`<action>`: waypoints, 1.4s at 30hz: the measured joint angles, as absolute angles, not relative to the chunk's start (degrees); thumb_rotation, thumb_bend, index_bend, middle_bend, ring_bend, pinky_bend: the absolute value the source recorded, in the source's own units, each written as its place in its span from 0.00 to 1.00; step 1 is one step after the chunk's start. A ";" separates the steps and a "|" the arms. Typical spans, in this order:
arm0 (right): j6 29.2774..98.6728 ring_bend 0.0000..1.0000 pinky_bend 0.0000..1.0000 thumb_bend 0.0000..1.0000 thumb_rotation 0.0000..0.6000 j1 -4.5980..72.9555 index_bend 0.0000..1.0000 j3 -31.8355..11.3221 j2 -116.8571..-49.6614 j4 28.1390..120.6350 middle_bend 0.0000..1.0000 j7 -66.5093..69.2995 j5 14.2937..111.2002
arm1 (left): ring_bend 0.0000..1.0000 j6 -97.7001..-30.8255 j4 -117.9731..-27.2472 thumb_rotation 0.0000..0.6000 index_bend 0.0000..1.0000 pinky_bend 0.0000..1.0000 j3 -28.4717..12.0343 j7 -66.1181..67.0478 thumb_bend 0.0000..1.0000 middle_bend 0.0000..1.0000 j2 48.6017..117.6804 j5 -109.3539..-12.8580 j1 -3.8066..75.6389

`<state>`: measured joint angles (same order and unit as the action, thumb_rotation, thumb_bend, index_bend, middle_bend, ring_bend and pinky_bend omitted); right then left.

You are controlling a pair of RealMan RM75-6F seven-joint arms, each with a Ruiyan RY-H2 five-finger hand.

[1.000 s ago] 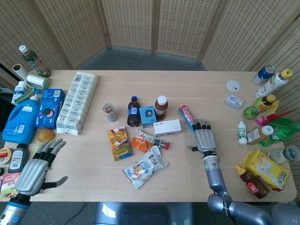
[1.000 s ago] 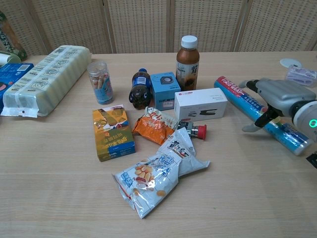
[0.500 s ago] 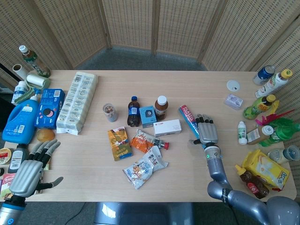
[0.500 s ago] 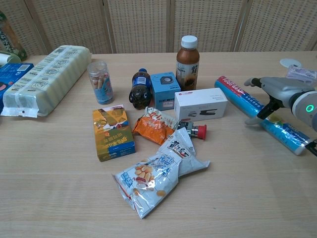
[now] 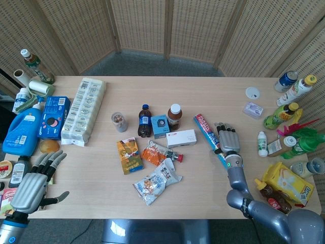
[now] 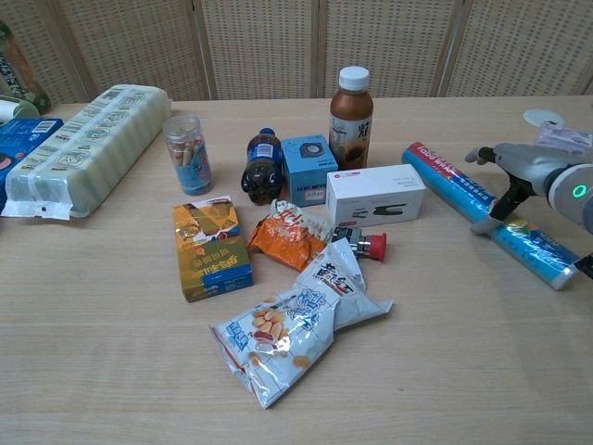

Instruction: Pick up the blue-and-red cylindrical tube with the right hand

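The blue-and-red cylindrical tube (image 5: 204, 125) lies flat on the table, slanting from beside the white box toward the front right. In the chest view the tube (image 6: 445, 176) runs from centre right to the right edge. My right hand (image 5: 228, 141) sits palm-down over the tube's nearer half with its fingers spread and not closed around it. In the chest view the right hand (image 6: 533, 169) hovers above the tube, its thumb reaching down against the tube's side. My left hand (image 5: 31, 180) hangs open at the table's front left corner, holding nothing.
A white box (image 5: 181, 138) and a brown drink bottle (image 5: 174, 116) stand just left of the tube. Snack packets (image 6: 296, 320) lie in the middle. A small white bottle (image 5: 262, 144), a yellow bag (image 5: 289, 183) and several bottles (image 5: 284, 114) crowd the right edge.
My right hand has shifted right and farther back, from the tube's left side to over and beyond it. The left hand stayed almost still.
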<state>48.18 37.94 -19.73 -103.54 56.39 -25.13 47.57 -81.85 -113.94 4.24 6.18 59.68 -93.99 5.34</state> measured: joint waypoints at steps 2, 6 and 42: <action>47.94 0.00 0.35 0.09 1.00 38.43 0.00 -19.89 -103.86 56.07 0.00 -25.17 46.96 | 0.00 -81.91 -113.99 1.00 0.05 0.00 4.27 6.23 0.22 0.02 59.64 -93.98 5.26; 48.57 0.03 0.51 0.10 1.00 39.09 0.02 -20.11 -104.58 55.92 0.08 -25.32 46.22 | 0.00 -82.06 -114.03 1.00 0.05 0.00 4.27 6.27 0.22 0.02 59.58 -93.91 5.10; 51.40 0.82 1.00 0.30 1.00 39.06 0.69 -19.55 -107.04 54.53 0.89 -25.42 43.00 | 0.00 -81.31 -114.10 1.00 0.05 0.00 4.11 5.84 0.22 0.02 59.65 -93.79 5.38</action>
<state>51.40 39.06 -19.55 -107.04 54.53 -25.42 43.00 -81.31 -114.10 4.11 5.84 59.65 -93.79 5.38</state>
